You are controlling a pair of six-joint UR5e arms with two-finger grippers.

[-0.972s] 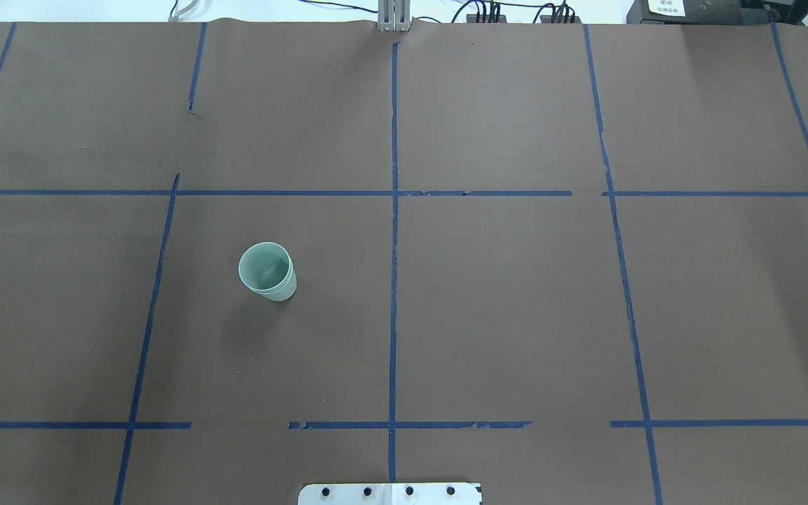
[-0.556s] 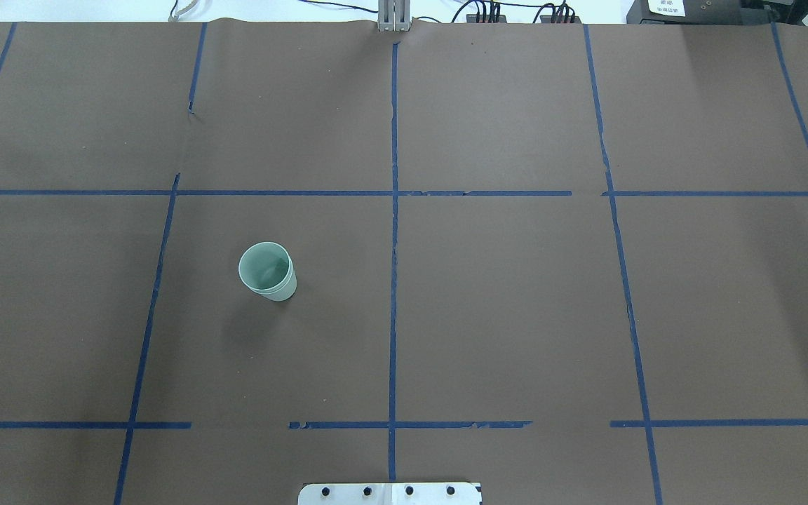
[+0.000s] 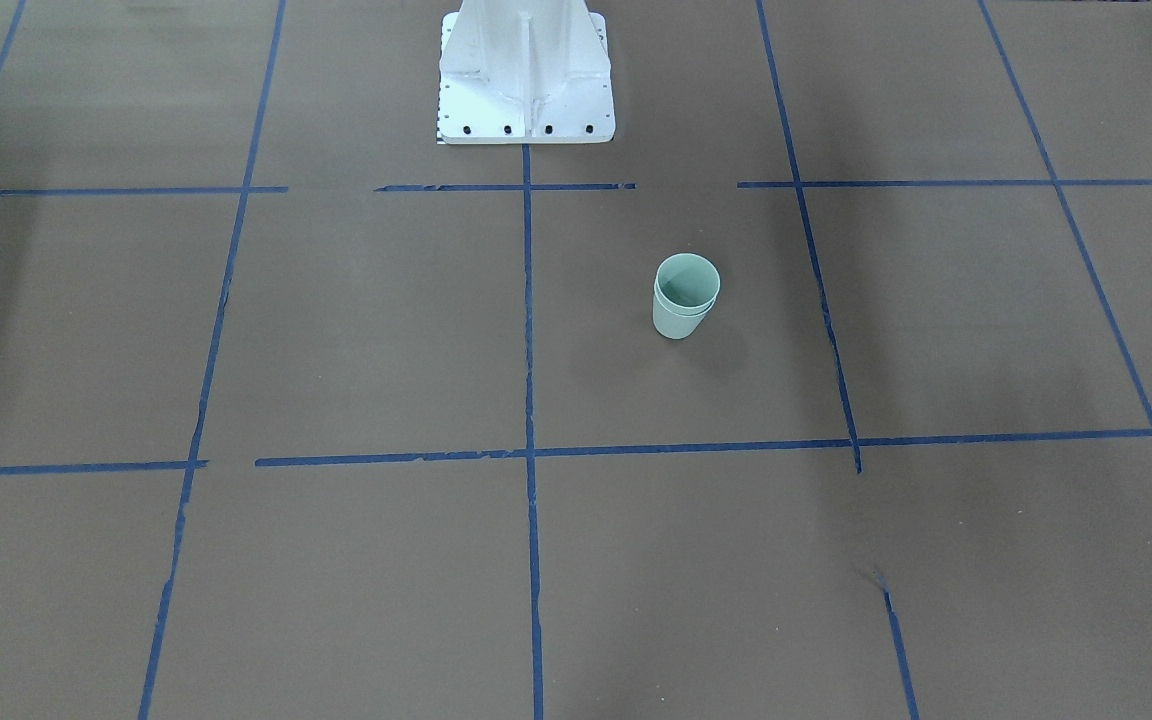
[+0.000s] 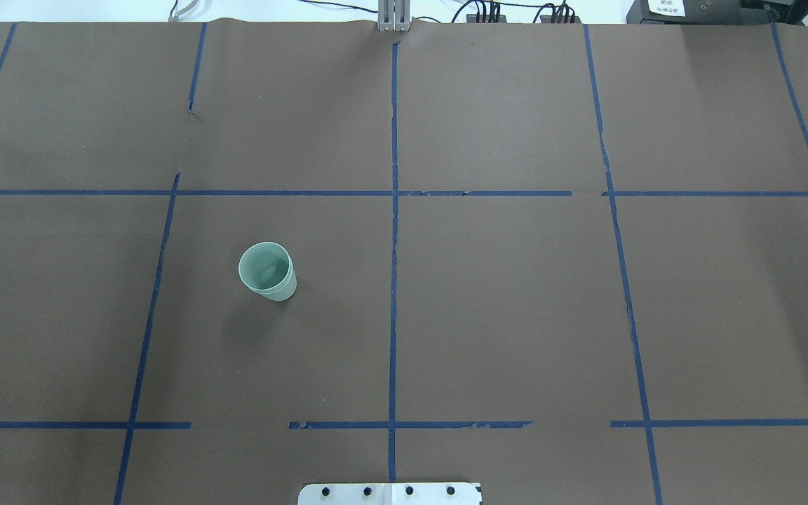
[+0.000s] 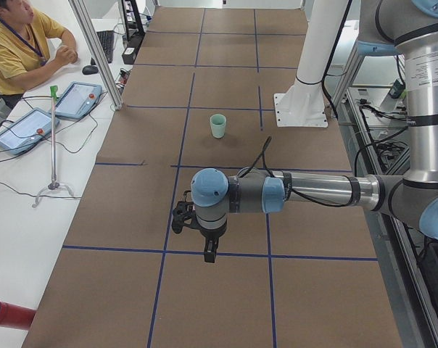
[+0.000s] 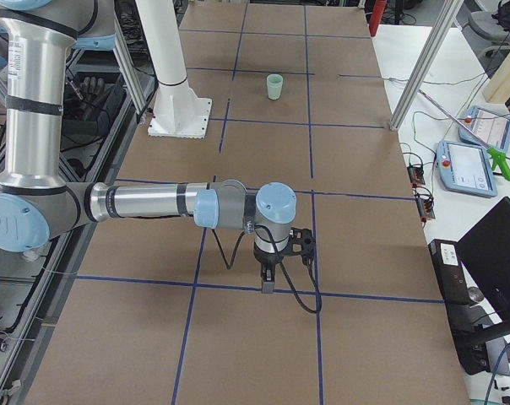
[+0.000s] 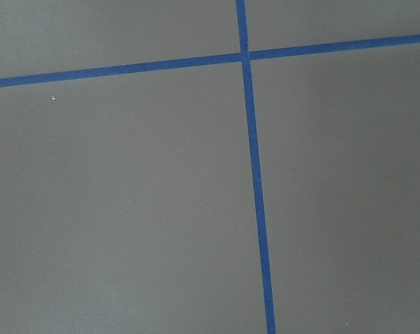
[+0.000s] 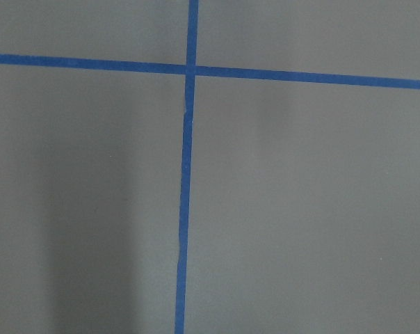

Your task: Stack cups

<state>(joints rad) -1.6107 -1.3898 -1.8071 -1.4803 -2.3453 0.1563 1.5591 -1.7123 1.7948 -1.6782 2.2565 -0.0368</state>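
Mint-green cups (image 4: 268,272) stand nested, one inside the other, upright on the brown bench (image 4: 516,315). In the overhead view they sit left of the centre tape line (image 4: 393,280). Well apart from them, the left gripper (image 5: 209,252) and the right gripper (image 6: 268,283) hang above the bench. They show only from the side, so I cannot tell how far either is parted, but both hold nothing.
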